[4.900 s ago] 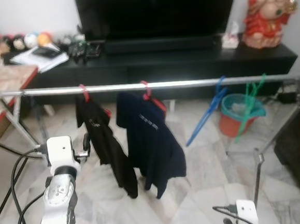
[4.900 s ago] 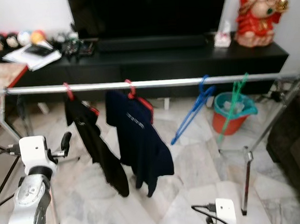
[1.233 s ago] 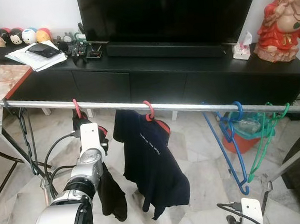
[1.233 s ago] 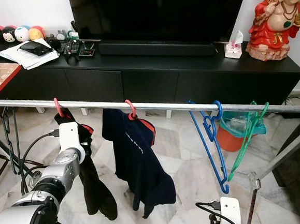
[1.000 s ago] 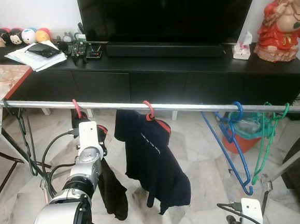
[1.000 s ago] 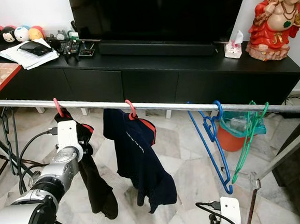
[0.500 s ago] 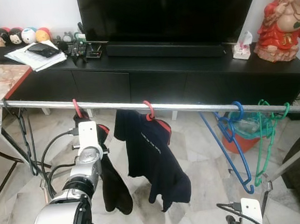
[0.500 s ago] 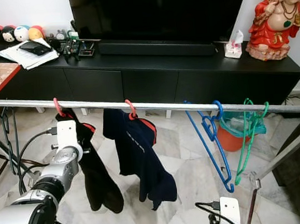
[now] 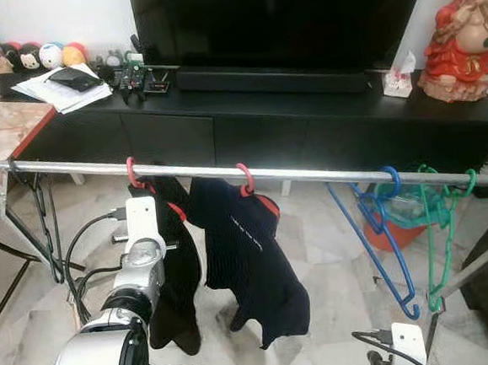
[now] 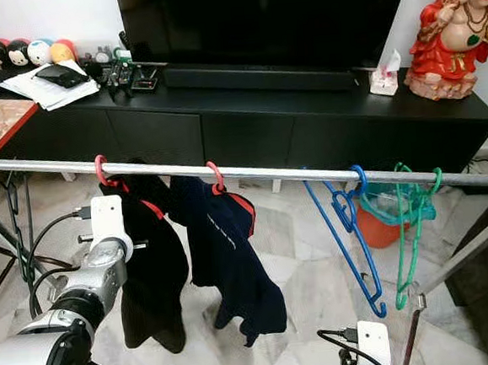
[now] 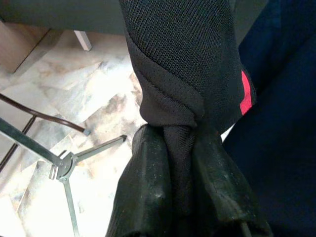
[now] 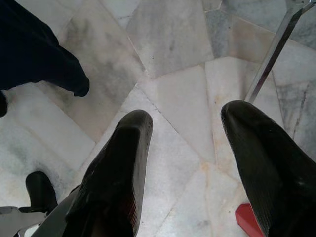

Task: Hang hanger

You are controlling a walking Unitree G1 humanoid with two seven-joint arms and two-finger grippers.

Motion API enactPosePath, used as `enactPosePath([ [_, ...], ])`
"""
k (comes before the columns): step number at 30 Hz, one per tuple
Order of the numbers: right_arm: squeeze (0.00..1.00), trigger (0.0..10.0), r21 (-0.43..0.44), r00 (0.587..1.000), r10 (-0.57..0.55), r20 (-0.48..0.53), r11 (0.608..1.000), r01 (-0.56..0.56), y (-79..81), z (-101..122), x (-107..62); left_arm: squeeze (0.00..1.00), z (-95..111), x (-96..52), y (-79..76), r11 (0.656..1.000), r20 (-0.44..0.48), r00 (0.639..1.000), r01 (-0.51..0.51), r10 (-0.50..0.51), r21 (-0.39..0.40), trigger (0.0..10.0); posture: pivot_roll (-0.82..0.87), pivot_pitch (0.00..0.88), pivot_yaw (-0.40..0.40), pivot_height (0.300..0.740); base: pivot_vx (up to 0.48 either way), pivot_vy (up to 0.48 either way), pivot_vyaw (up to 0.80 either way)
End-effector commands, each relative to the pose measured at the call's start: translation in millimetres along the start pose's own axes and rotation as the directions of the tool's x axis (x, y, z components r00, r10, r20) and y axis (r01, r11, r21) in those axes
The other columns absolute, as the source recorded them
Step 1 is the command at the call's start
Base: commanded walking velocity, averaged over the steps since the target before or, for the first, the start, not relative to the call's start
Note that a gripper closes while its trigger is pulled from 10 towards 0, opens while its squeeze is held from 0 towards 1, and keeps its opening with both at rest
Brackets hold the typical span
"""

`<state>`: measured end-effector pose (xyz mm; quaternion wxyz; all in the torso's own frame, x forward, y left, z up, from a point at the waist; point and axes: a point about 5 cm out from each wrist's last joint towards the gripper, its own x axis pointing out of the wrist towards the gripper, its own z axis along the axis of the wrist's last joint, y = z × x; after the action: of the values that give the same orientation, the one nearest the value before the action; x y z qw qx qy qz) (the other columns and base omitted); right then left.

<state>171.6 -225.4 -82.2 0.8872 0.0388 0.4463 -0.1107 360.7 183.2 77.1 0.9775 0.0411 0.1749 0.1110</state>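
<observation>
Left wrist view: left pincer [image 11: 180, 197] clamped on black garment [image 11: 182, 74] hanging from red hanger [image 9: 133, 172].

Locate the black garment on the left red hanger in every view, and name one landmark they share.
Left eye view: black garment hangs lower left, under the rail.
Right eye view: lower left, beside the silver left arm.
Left wrist view: bunched between the left gripper fingers.
Right wrist view: cannot be told apart there.
Shared landmark: the navy shirt.
</observation>
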Motion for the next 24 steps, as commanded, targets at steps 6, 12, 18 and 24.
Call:
enactPosePath([
  [6, 0.00, 10.0, 0.004, 1.000, -0.009, 0.005, 1.000, 0.009, -2.9, -1, -0.6, 0.00, 18, -3.6, -4.9, 0.999, 0.179, 0.983, 0.047, -0.048, 0.011, 0.0, -0.09, 0.000, -0.087, 0.740, 0.000, 0.000, 0.00],
  [12, 0.00, 10.0, 0.005, 1.000, -0.008, 0.006, 1.000, 0.008, -2.8, -1, -0.7, 0.00, 20, -13.2, -9.8, 0.994, 0.307, 0.946, 0.098, -0.107, 0.045, 9.3, -0.08, 0.000, -0.086, 0.740, 0.000, 0.000, 0.00],
  [18, 0.00, 10.0, 0.005, 1.000, -0.008, 0.004, 1.000, 0.008, -2.8, -2, -0.9, 0.00, 5, -24.6, -6.0, 0.988, 0.349, 0.925, 0.129, -0.149, 0.081, 10.0, -0.09, 0.000, -0.082, 0.740, 0.000, 0.000, 0.00],
  [24, 0.00, 10.0, 0.000, 1.000, -0.012, 0.003, 1.000, 0.012, -4.6, -2, -1.1, 0.00, -14, -40.1, 6.9, 0.983, 0.371, 0.912, 0.137, -0.172, 0.118, 10.0, -0.08, 0.000, -0.081, 0.740, 0.000, 0.000, 0.00],
])
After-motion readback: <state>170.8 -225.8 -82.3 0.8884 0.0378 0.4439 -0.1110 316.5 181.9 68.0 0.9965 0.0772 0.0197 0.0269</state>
